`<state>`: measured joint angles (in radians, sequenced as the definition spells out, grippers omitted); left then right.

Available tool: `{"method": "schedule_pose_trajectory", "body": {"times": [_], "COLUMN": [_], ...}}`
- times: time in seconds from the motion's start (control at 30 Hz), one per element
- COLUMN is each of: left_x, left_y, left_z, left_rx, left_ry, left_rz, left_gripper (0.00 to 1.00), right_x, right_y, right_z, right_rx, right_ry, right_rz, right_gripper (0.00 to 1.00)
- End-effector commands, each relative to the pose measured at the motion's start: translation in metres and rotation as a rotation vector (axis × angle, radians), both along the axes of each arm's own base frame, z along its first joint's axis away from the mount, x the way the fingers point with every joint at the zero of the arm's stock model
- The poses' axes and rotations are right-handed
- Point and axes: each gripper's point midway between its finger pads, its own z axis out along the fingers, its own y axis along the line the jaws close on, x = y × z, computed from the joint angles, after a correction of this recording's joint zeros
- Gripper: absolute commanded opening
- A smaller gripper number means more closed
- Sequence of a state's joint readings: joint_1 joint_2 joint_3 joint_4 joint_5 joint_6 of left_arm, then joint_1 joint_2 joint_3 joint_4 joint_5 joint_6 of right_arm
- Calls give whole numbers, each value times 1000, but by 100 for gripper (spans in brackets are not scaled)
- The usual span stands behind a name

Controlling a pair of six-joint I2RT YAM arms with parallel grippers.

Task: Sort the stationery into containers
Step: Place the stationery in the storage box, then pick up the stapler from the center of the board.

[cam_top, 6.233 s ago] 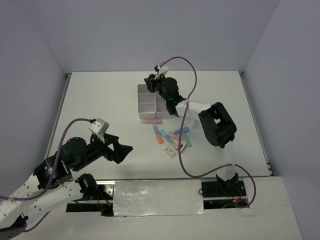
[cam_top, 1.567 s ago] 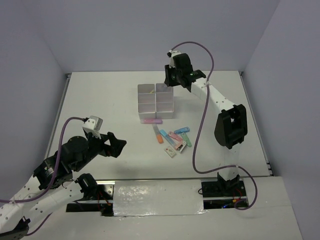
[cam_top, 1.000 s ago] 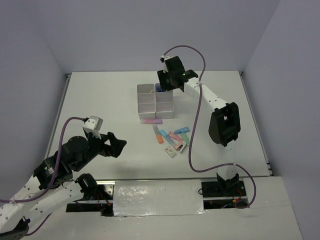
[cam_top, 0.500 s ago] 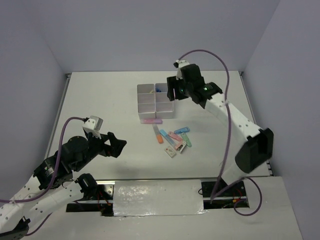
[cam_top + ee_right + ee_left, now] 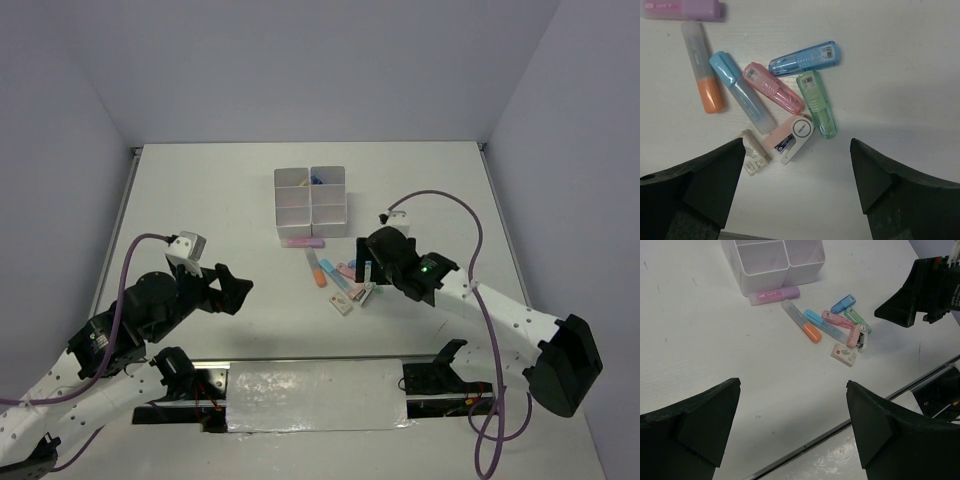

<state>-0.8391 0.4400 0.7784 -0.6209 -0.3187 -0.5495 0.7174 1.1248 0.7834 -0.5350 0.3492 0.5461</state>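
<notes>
The white containers (image 5: pixel 311 212) stand at the table's middle back, also seen in the left wrist view (image 5: pixel 765 282); something small and blue (image 5: pixel 316 181) lies in a back compartment. Loose stationery lies in front of them: a purple marker (image 5: pixel 682 9), an orange-tipped one (image 5: pixel 702 75), a light blue one (image 5: pixel 742 92), a pink one (image 5: pixel 772 87), a blue one (image 5: pixel 805 57), a green one (image 5: pixel 817 104), a pink-white piece (image 5: pixel 792 137) and a white eraser (image 5: pixel 754 152). My right gripper (image 5: pixel 797 141) hangs open and empty above this pile (image 5: pixel 345 275). My left gripper (image 5: pixel 236 290) is open and empty at the near left.
Grey walls close the table on three sides. A dark rail (image 5: pixel 865 410) and shiny tape (image 5: pixel 315 395) run along the near edge. The right arm's purple cable (image 5: pixel 470 225) loops over the right side. The right gripper's black body (image 5: pixel 920 290) shows in the left wrist view.
My right gripper swung from the containers' back compartments down to the loose pile, its jaws widening on the way. A blue piece stays in the back compartment. The left arm has moved only slightly.
</notes>
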Motion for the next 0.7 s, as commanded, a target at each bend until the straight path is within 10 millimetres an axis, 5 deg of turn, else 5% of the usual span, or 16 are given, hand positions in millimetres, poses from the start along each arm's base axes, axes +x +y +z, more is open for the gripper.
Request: {"method": "schedule_pose_trajectory", "body": {"times": [0.0,0.23,0.67], "left_x": [6,7,2], "left_y": [0,-3,-5], "left_z": [10,8,12], "left_rx": [-13,-8,-27], "left_ry": [-27,-15,-29], "left_rz": [19,12,-12], "left_gripper": [99,99,99], "right_x": [4,-19,-18], "right_y": [-1,8,17], "right_z": [20,-15,-72], "right_rx": [101,83,-76], "right_ry": [-106,-22,49], "right_rz": [-155,-283,-427], "right_gripper": [93,94,88]}}
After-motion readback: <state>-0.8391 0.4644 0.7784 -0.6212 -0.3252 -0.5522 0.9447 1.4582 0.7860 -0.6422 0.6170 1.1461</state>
